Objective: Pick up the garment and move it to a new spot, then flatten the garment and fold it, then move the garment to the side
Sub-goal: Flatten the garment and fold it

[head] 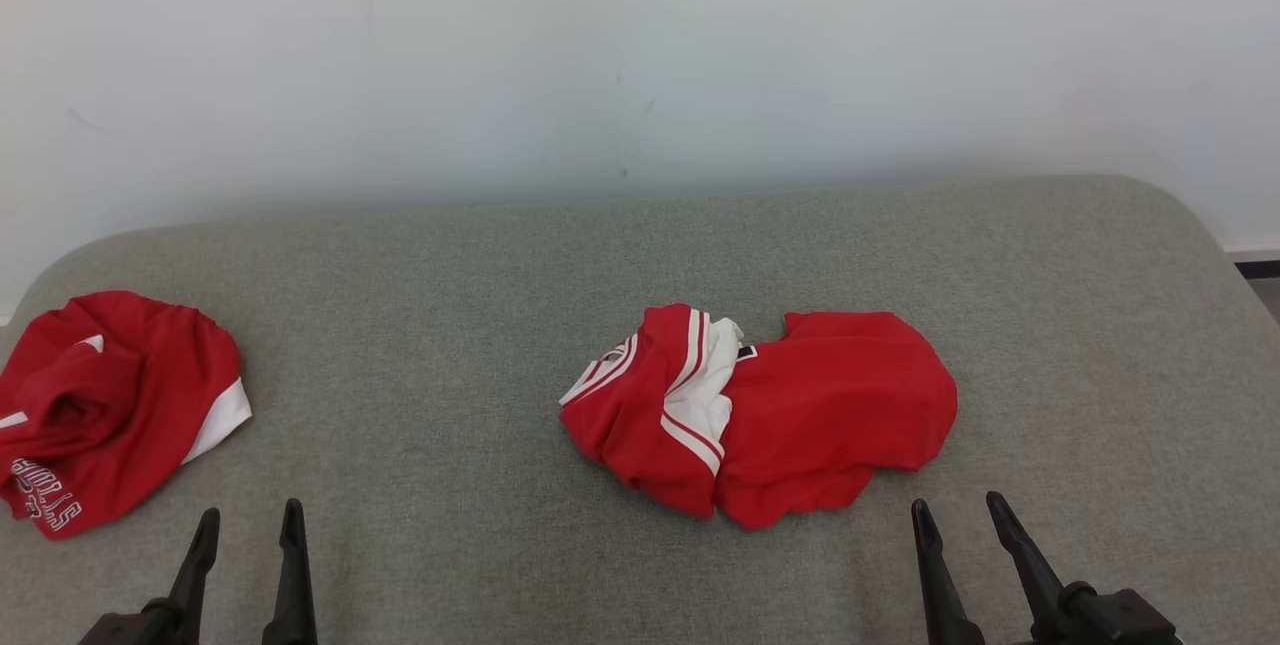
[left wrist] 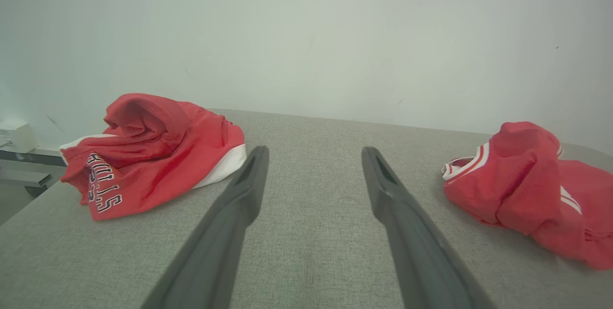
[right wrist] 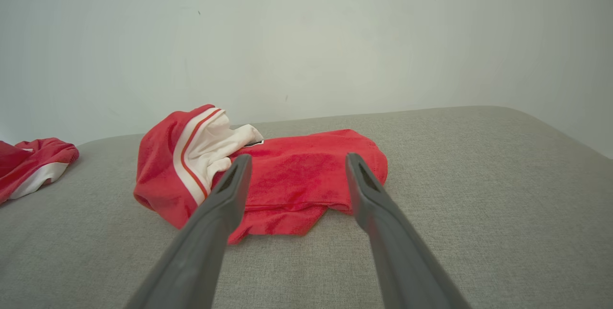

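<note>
1. Head view: your biggest item is the pale wall [head: 640, 45] at the back, plain with a few faint marks.
2. Grey fabric-covered surface [head: 450, 325] runs up to that wall and has rounded far corners. Both garments lie on it.
3. Crumpled red garment [head: 840, 415], the one you're after, sits near the middle of the surface, a bit right of centre. It's bunched up, not flat. Its left half shows white-and-red striped trim and a white inner part; its right half is plain red.
4. Second red garment [head: 100, 405] lies at the surface's left edge, well apart from the first. Also crumpled, with a white panel on its right side and white lettering near its front edge.
5. Your right gripper [head: 956, 502] is at lower right, fingers spread, holding nothing. Its tips are near the middle garment's near-right edge, not touching.
6. Your left gripper [head: 251, 512] is at lower left, fingers apart, empty. It's over bare surface between the two garments, nearer the left one.
7. Small black tag [head: 747, 352] sits at the middle garment's white part.
</note>
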Available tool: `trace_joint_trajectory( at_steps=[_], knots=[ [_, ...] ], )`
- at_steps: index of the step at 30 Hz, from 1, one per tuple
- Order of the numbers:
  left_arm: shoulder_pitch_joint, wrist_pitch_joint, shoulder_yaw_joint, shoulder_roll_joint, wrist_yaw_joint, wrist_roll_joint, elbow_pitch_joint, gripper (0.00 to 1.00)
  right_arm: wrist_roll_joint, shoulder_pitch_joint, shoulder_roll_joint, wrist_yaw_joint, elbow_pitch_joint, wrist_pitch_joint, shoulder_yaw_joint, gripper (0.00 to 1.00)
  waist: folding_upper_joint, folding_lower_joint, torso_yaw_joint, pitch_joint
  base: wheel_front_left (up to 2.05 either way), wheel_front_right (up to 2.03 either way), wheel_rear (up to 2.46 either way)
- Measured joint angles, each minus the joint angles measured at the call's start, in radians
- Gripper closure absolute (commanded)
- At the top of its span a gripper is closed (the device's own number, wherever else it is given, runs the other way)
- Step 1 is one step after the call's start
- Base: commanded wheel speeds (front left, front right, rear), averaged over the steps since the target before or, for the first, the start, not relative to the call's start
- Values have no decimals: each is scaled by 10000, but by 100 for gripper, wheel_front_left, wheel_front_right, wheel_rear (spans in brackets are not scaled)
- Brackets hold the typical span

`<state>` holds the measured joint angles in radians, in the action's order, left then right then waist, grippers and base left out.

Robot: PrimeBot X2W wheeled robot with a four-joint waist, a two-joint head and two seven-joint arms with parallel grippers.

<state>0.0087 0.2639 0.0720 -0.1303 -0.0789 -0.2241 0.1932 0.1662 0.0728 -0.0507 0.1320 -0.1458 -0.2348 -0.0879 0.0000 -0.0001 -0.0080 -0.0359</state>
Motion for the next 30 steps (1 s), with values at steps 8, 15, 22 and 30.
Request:
trace_joint_trajectory(
  at_steps=[8, 15, 22, 30],
  knots=[
    [24, 0, 102, 111, -25, 102, 44, 0, 8, -8, 0, 0, -61, -33, -61, 0, 0, 1, 17, 1, 0, 0, 0],
    [16, 0, 163, 174, -107, 150, 134, 0, 25, -15, 0, 0, -134, -44, -63, 0, 0, 1, 46, -7, 0, 0, 0],
    [12, 0, 249, 217, -163, 305, 138, 0, 42, -17, 0, 0, -167, -46, -98, 0, 0, 2, 67, -20, 0, 0, 0],
    [-18, 0, 261, 240, -198, 366, 217, 0, 54, -82, 0, 0, -198, -46, -123, 0, 0, 1, 55, 14, 0, 0, 0]
  ],
)
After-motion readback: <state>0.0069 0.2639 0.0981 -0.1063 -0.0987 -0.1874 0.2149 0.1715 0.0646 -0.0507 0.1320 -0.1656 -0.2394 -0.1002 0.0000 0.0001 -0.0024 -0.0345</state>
